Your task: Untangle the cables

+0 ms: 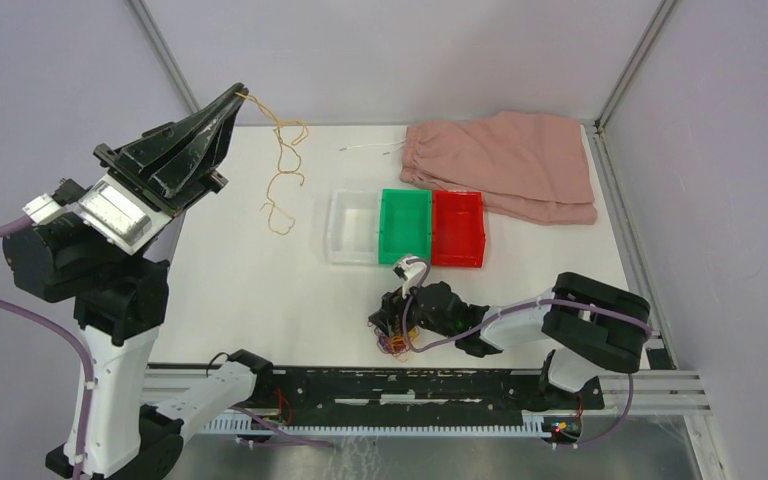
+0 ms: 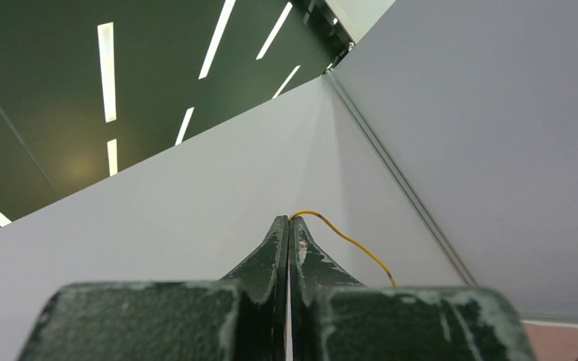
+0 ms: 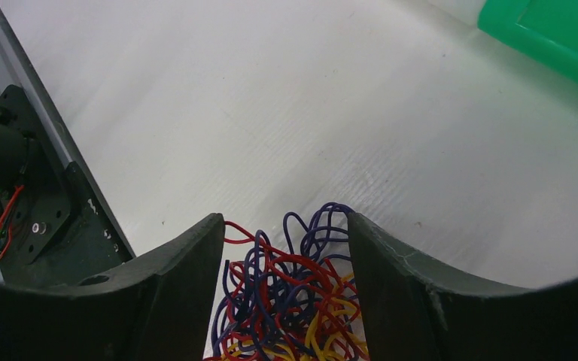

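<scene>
Strand extraction: the left tool [image 2: 287,222], pressed together, pinches one yellow wire [image 1: 285,170] aloft. The right tool [image 3: 284,235], spread, straddles the clump [image 3: 286,301] on the counter [image 1: 250,280]; next, clamp it.

Lighting: bright, even; ceiling strip lamps [image 2: 107,71] glow white overhead. Shadows: soft, faint on the table [image 1: 250,280]. Focus: overhead view sharp; wrist views' near foreground slightly soft.
</scene>
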`<control>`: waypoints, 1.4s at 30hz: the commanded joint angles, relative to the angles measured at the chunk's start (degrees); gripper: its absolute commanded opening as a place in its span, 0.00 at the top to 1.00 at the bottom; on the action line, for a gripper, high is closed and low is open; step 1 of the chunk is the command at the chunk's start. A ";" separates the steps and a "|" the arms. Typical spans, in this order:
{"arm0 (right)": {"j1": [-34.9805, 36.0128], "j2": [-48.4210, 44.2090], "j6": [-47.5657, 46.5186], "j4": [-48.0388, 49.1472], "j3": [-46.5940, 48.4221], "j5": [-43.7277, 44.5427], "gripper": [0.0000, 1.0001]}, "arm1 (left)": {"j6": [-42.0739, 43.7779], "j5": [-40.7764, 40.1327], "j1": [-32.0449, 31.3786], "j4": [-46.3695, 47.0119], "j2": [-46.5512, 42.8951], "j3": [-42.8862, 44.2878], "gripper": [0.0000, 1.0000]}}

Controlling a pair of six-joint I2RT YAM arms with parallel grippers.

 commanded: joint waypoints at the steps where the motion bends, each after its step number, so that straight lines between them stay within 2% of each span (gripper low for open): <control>1: 0.18 -3.39 -0.42 1.91 0.19 2.32 0.28 | 1.07 -0.54 0.06 0.69 0.47 1.20 0.97; 4: 0.18 -12.15 -3.14 -5.60 3.31 2.75 0.15 | 0.10 2.43 0.05 -1.77 -1.39 -2.44 0.97; 10: 0.18 -26.77 -12.63 -19.43 13.00 -4.54 0.02 | -0.95 4.90 0.08 -4.45 -4.95 -9.72 0.97; 14: 0.22 -31.26 -17.54 -26.04 19.65 -11.68 0.00 | -2.38 7.31 -0.03 -6.67 -5.73 -12.19 0.97; 21: 0.18 -29.67 -21.66 -28.74 29.01 -15.16 0.01 | -6.92 11.81 -0.02 -8.42 -6.26 -14.82 0.97; 31: 0.15 -16.83 -23.12 -28.29 41.38 -19.81 0.03 | -8.43 13.39 0.08 -10.20 -6.30 -15.21 0.97; 35: 0.10 -11.93 -21.77 -25.10 42.77 -18.59 0.09 | -8.40 13.28 -0.02 -10.20 -6.48 -15.06 0.97; 38: 0.11 -10.55 -20.37 -21.53 41.45 -15.62 0.20 | -8.17 13.02 0.04 -10.65 -7.01 -14.79 0.97; 39: 0.08 -10.46 -19.75 -19.73 40.58 -14.74 0.28 | -8.08 12.93 0.07 -10.89 -7.21 -14.71 0.97; 42: -0.64 -11.18 -18.82 -18.57 39.42 -13.15 0.66 | -7.27 12.88 0.02 -12.56 -8.03 -15.08 0.97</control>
